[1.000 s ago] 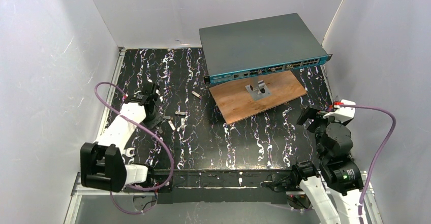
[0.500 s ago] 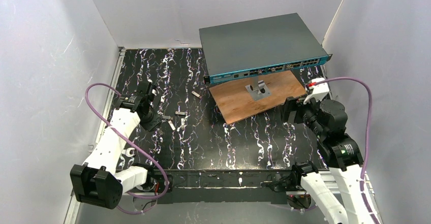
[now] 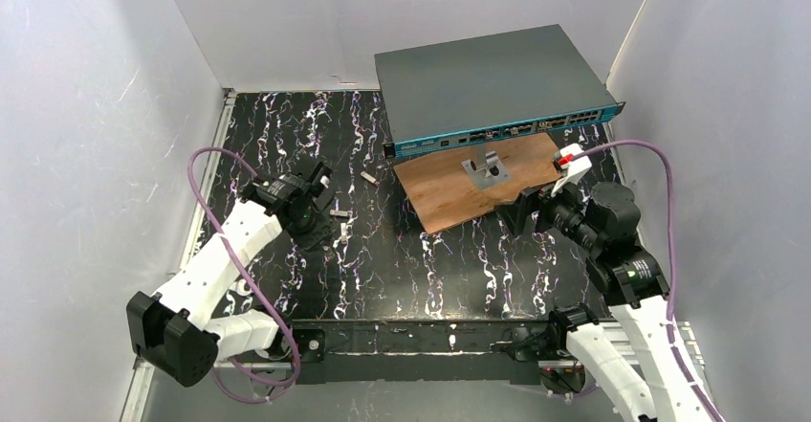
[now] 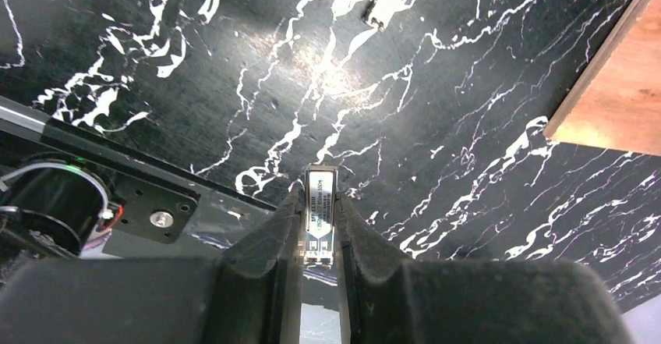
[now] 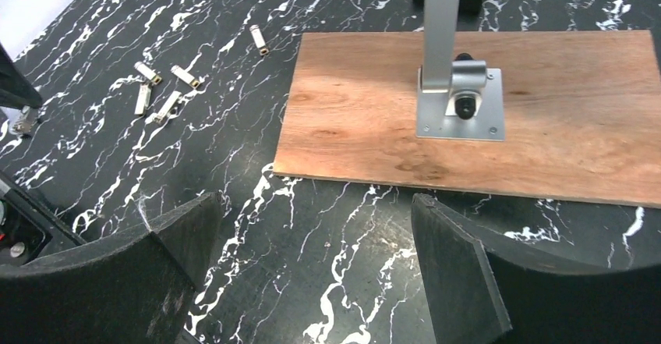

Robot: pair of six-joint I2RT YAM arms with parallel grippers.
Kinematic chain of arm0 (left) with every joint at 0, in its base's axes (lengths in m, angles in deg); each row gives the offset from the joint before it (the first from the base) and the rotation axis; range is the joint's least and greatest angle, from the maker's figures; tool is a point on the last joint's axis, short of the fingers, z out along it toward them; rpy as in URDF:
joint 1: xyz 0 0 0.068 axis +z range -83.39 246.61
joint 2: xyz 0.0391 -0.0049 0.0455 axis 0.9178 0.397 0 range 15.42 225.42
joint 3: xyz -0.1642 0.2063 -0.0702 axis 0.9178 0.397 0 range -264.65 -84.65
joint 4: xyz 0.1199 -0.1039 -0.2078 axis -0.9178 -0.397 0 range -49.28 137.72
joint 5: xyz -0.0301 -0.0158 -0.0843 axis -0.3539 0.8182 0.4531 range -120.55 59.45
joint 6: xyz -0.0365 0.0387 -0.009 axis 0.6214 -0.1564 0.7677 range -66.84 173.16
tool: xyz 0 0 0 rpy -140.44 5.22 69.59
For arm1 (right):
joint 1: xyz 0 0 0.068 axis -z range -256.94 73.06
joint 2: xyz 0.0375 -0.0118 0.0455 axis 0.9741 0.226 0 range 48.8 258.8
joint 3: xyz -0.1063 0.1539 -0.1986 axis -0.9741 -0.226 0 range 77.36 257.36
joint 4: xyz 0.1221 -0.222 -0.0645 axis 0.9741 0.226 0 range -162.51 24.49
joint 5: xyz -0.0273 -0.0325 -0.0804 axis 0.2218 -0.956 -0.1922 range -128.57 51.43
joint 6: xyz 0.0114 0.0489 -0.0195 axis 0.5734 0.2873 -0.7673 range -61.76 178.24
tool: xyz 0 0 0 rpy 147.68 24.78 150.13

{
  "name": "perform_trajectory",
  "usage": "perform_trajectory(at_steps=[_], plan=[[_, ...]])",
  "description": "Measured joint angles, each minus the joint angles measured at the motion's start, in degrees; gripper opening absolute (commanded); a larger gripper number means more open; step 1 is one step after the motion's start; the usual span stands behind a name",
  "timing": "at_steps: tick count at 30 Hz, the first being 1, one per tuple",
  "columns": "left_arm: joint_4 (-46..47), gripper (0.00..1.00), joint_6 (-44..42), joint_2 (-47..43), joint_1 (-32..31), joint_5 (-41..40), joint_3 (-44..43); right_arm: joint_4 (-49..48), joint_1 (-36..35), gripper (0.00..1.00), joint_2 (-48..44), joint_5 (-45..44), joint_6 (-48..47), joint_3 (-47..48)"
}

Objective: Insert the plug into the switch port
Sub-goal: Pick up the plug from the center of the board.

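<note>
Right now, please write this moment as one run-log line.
left gripper: shut on plug | right gripper: open, empty, facing wooden board | switch: plug not yet inserted

The switch (image 3: 493,82) stands at the tabletop's (image 3: 402,250) far right, over the far edge of the wooden board (image 3: 449,197). A bracket (image 3: 485,170) sits on the board; loose plugs (image 3: 369,178) lie to its left.

Left arm (image 3: 215,264) stretched forward and inward from its base, wrist pitched down. Left gripper (image 4: 319,194) pinched narrow on a small metal plug (image 4: 319,223), one finger on each side. Right arm (image 3: 631,278) folded at the elbow, wrist aimed leftward. Right gripper (image 5: 312,203) jaws spread wide, nothing between them
</note>
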Motion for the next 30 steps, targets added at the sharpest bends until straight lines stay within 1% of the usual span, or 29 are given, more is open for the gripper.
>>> perform_trajectory(at_steps=[5,11,15,18,21,26,30], plan=[[-0.26,0.0,4.55,1.95,-3.93,0.07,-1.14,-2.19,-1.6,1.0,1.49,1.09,0.46,-0.79],[-0.44,0.0,9.84,2.56,-5.66,0.02,-2.16,-5.38,-4.66,1.0,2.32,0.96,0.94,-2.54],[-0.42,0.0,12.83,2.54,-6.08,0.04,-2.93,-7.54,-10.25,1.0,3.39,-1.75,1.51,-4.42],[-0.42,0.0,15.17,2.54,-6.32,0.04,-2.97,-9.14,-16.87,1.0,4.72,-5.51,1.66,-5.14],[-0.44,0.0,17.59,2.54,-6.43,0.24,-2.97,-11.19,-26.29,1.0,7.45,-11.78,1.51,-5.22],[-0.42,0.0,20.52,2.54,-6.43,1.05,-2.97,-16.96,-46.93,1.0,15.28,-26.51,0.37,-5.27],[-0.42,0.0,22.12,2.1,-6.43,1.55,-2.97,-22.36,-59.43,1.0,23.06,-36.89,-1.07,-5.27]])
